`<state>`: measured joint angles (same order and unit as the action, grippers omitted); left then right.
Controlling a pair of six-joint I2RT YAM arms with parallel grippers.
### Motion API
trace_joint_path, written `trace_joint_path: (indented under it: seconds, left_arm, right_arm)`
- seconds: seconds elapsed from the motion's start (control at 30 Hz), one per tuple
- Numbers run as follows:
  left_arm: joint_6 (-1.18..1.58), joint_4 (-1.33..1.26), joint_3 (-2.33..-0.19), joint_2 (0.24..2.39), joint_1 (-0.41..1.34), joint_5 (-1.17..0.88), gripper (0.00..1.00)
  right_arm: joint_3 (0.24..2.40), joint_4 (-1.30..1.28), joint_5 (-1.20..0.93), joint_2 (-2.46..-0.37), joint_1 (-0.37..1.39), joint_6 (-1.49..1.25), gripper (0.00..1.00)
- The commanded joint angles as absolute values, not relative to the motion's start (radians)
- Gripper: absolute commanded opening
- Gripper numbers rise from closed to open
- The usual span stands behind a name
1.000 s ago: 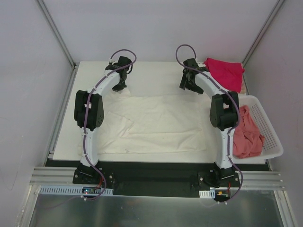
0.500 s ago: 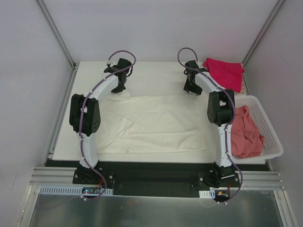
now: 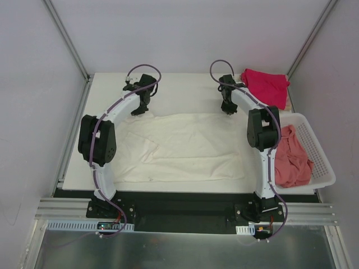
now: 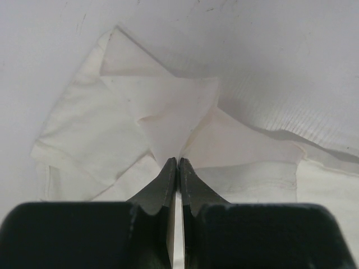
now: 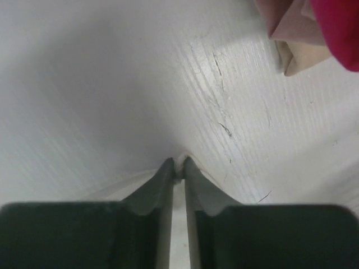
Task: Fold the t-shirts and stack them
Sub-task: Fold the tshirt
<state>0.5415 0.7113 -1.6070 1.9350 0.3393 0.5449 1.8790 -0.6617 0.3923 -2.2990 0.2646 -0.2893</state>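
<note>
At far edge, both jaws pinch cream t-shirt (image 3: 185, 143); table (image 3: 179, 89) beyond

No text, label, brand, number or sign can be read in any of the views. Any print on the small circuit board (image 3: 104, 225) below the left arm's base is too small to make out.
</note>
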Motion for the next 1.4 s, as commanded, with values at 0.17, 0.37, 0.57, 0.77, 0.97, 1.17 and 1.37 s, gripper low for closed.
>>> trace_joint_path:
  seconds: [0.17, 0.37, 0.57, 0.77, 0.97, 1.17, 1.37]
  left_arm:
    - [0.597, 0.719, -1.526, 1.790, 0.365, 0.595, 0.00]
    - [0.621, 0.721, -1.433, 1.695, 0.380, 0.609, 0.00]
    - [0.666, 0.721, -1.309, 1.568, 0.410, 0.626, 0.00]
    - [0.713, 0.723, -1.172, 1.436, 0.440, 0.607, 0.00]
    - [0.779, 0.750, -1.056, 1.296, 0.469, 0.606, 0.00]
    - [0.883, 0.793, -0.947, 1.157, 0.486, 0.604, 0.00]
    - [0.945, 0.821, -0.894, 1.074, 0.515, 0.566, 0.00]
  right_arm:
    - [1.797, -0.629, 0.376, -2.186, 0.293, -0.200, 0.01]
    - [1.625, -0.557, 0.377, -2.027, 0.316, -0.183, 0.01]
    - [1.451, -0.514, 0.354, -1.876, 0.336, -0.160, 0.01]
    - [1.300, -0.499, 0.331, -1.740, 0.348, -0.156, 0.01]
    - [1.221, -0.506, 0.293, -1.637, 0.374, -0.129, 0.01]
    - [1.181, -0.526, 0.287, -1.556, 0.402, -0.118, 0.01]
    - [1.144, -0.549, 0.298, -1.520, 0.405, -0.117, 0.01]
